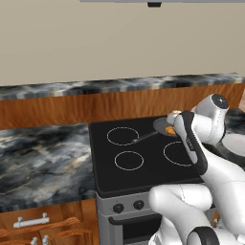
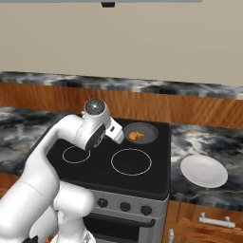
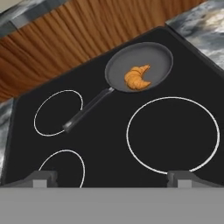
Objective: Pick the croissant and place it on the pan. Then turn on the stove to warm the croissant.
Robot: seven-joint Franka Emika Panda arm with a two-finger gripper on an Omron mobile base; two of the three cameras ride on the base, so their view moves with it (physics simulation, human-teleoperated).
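**Croissant in the pan**

The croissant [image 3: 137,77] lies inside the pan [image 3: 118,68] on the stove's [image 3: 109,144] rear burner. The tool [image 3: 112,178] hangs above the cooktop, spread wide and holding nothing. A plate [image 2: 204,171] sits on the bench [image 2: 209,142].

Arm bent forward; claw [image 3: 112,177] empty, fingers [image 3: 41,177] spread wide.

Croissant [image 3: 137,77], golden-brown, lies inside dark round pan [image 3: 157,54], upper centre of hand view. Pan handle points lower left. Black stove [image 3: 109,144] beneath, three white rings.
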